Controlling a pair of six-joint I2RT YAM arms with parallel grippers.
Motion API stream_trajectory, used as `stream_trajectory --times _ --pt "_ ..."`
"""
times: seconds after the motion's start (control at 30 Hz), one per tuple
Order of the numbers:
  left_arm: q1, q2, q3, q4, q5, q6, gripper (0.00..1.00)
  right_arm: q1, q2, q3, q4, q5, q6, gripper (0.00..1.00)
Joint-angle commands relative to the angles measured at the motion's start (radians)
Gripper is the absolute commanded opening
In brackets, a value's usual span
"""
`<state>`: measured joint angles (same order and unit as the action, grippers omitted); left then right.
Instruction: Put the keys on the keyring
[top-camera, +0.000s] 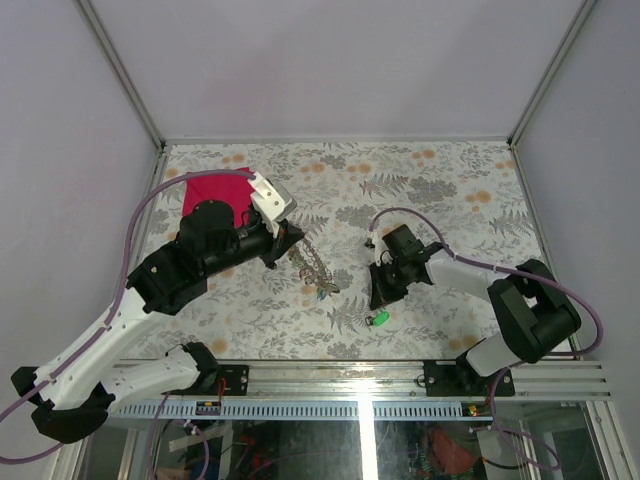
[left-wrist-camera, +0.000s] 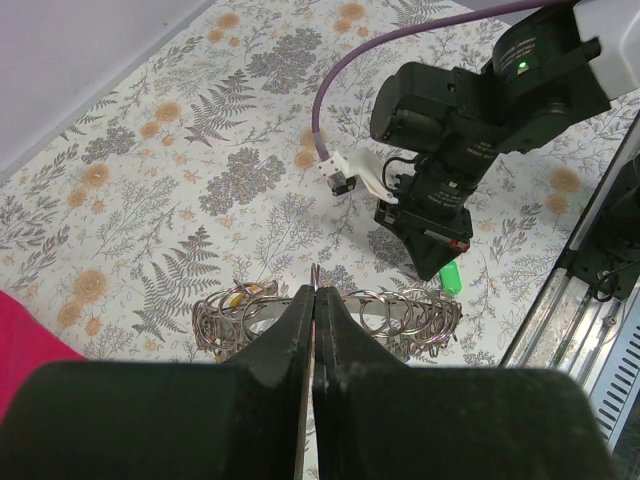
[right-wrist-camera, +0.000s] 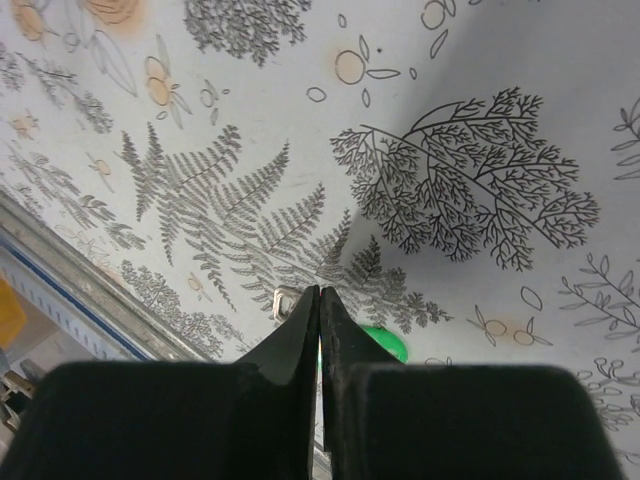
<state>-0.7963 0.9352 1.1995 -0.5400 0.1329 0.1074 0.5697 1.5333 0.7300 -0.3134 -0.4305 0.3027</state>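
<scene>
The keyring (top-camera: 312, 268) is a grey metal band fringed with small wire rings and keys, hanging from my left gripper's tips above the table; it also shows in the left wrist view (left-wrist-camera: 395, 312). My left gripper (top-camera: 292, 240) (left-wrist-camera: 315, 292) is shut, with a thin wire loop of the keyring sticking out between its tips. A key with a green head (top-camera: 379, 319) (left-wrist-camera: 451, 277) (right-wrist-camera: 388, 343) lies on the table. My right gripper (top-camera: 378, 298) (right-wrist-camera: 320, 290) is shut, its tips right over that key. The key's silver end (right-wrist-camera: 285, 300) shows left of the fingers. I cannot tell whether the tips touch it.
A red cloth (top-camera: 210, 195) (left-wrist-camera: 20, 345) lies at the back left beside the left arm. The metal rail (top-camera: 400, 375) runs along the near table edge, close in front of the right gripper. The floral table cover (top-camera: 440, 190) spreads to the back and right.
</scene>
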Motion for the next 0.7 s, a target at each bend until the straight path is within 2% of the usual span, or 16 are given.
stream_trajectory --times 0.0,0.13,0.2,0.43,0.67 --pt "0.003 -0.028 0.033 0.057 -0.002 -0.012 0.0 0.009 -0.12 0.043 -0.042 0.037 -0.007 0.0" --pt "0.002 -0.027 0.029 0.061 0.002 -0.013 0.0 0.025 -0.183 0.049 -0.115 0.099 0.0 0.23" --pt "0.003 -0.025 0.028 0.064 0.003 -0.012 0.0 0.041 -0.203 0.035 -0.13 0.105 0.012 0.31" --pt "0.003 -0.017 0.03 0.07 0.017 -0.015 0.0 0.067 -0.2 -0.018 -0.107 0.069 0.033 0.43" --pt "0.003 -0.02 0.03 0.069 0.02 -0.021 0.0 0.137 -0.174 -0.002 -0.1 0.178 0.049 0.46"
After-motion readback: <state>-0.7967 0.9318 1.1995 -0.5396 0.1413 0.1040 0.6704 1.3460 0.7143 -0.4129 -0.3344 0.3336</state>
